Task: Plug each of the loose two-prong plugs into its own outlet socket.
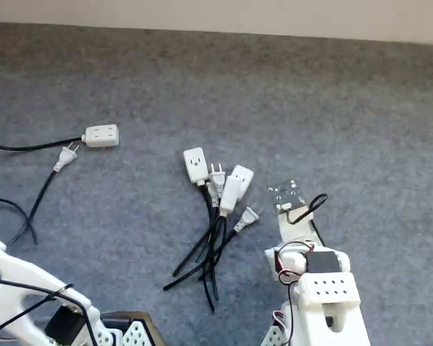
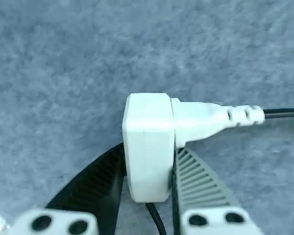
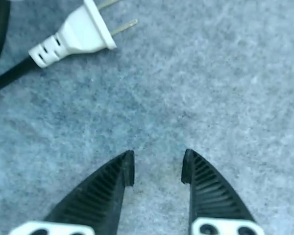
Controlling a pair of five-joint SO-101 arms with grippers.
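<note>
A white outlet socket (image 2: 147,142) sits between the fingers of my left gripper (image 2: 148,164), which is shut on its two sides. A white two-prong plug (image 2: 206,120) is seated in that socket, its black cord running off. My right gripper (image 3: 158,166) hangs open over bare carpet, with a loose white plug (image 3: 76,34) lying a short way ahead of its fingertips. In the high view that loose plug (image 1: 249,215) lies just left of my right arm (image 1: 303,259). Another loose plug (image 1: 68,155) lies beside a white socket (image 1: 101,135) at the far left.
At the centre of the grey carpet lie a white socket (image 1: 195,164), a plug (image 1: 216,174) and a further white piece (image 1: 236,184), their black cords (image 1: 209,252) bundled toward the front. The left arm's forearm (image 1: 29,303) fills the front left corner.
</note>
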